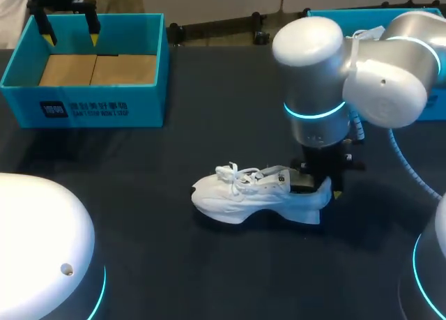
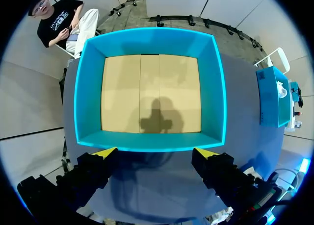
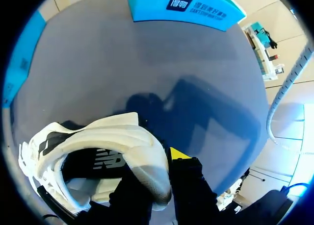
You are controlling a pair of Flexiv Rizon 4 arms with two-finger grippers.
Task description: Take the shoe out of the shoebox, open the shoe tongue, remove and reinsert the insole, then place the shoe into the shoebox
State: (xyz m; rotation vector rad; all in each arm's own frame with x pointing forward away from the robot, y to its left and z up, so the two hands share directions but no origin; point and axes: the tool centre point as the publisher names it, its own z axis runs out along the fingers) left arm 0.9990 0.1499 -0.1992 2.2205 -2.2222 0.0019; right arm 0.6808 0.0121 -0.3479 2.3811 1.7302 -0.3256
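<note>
Pinching light, soft-sided shoe [image 1: 244, 194] by its firmer heel rim in closed right gripper [image 1: 322, 187], judged best hold; left gripper [image 1: 70, 35] splayed wide above far-left shoebox [image 1: 90, 107].

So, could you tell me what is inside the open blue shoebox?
The shoebox holds only its bare cardboard floor, shadowed by the left claw. The white shoe is outside, held above the table. Nothing covers the floor, so nothing there is hidden.
</note>
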